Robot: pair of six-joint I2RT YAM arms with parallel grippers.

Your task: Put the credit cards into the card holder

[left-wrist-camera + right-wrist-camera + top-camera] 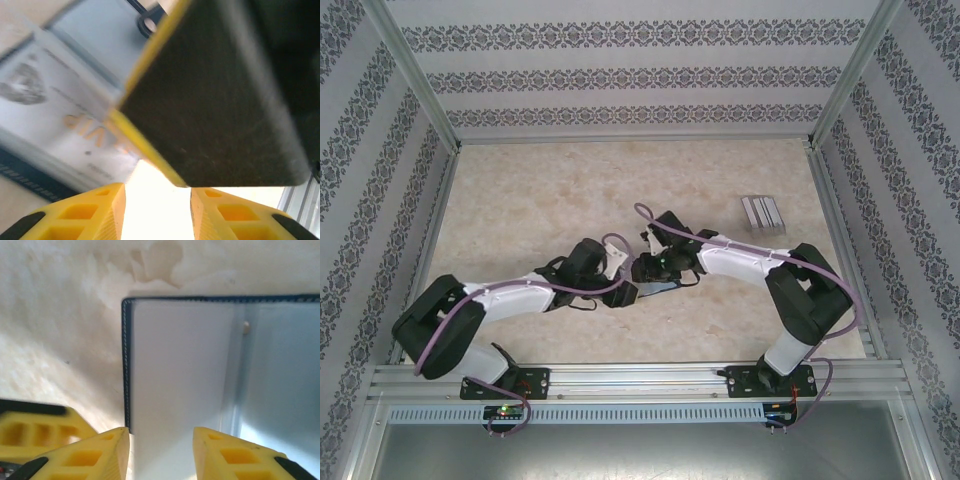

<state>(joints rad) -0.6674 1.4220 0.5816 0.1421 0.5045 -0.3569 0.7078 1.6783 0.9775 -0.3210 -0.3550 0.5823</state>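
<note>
Holder: small navy-blue folding card holder (126,365) lies open mid-worktop (550,190), pale lining up.
Card: silvery VIP card (60,115) lies on the holder's lining.
Left end effector (157,210): fingers narrow; grip on the card, cannot tell.
Right end effector (161,452): narrow, at the flap; grip unclear.
Technique: steady the flap, line the card's leading edge up with the pocket mouth, slide in shallow.

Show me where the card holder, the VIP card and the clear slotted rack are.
card holder (175,380): right wrist view, on its pale inner panel.
VIP card (60,107): left wrist view, grey face above the lettering.
clear slotted rack (763,213): top external view, its middle.
</note>
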